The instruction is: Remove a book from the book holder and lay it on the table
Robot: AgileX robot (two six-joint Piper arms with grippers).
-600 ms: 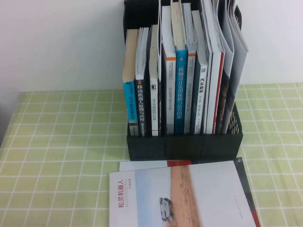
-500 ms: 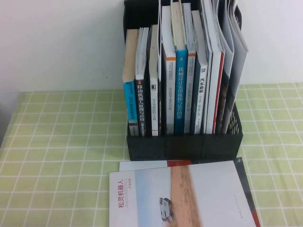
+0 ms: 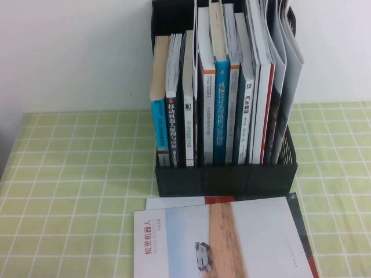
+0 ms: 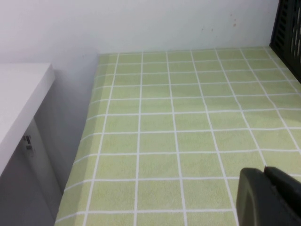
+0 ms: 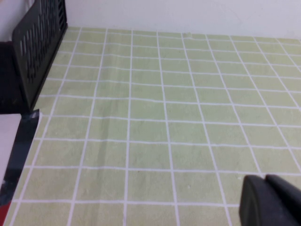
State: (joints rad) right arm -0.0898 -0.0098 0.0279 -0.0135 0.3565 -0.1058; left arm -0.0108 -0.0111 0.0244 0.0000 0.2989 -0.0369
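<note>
The book point(image 3: 255, 237), a white brochure with a red title, a tan band and a small vehicle picture, lies flat on the table point(image 3: 69, 174) in front of the book holder point(image 3: 226, 176). The black holder stands upright, full of books and brochures. Neither gripper shows in the high view. My left gripper point(image 4: 264, 169) is shut and empty, low over bare cloth to the left of the holder point(image 4: 287, 28). My right gripper point(image 5: 265, 177) is shut and empty over the cloth to the right of the holder point(image 5: 40, 42). The book's corner point(image 5: 7, 136) shows in the right wrist view.
A second brochure's edge point(image 3: 174, 202) sticks out from under the book. Thick books with coloured spines point(image 3: 221, 110) and floppy brochures point(image 3: 290, 63) fill the holder. A white wall stands behind. A white ledge point(image 4: 19, 94) lies beyond the table's left edge.
</note>
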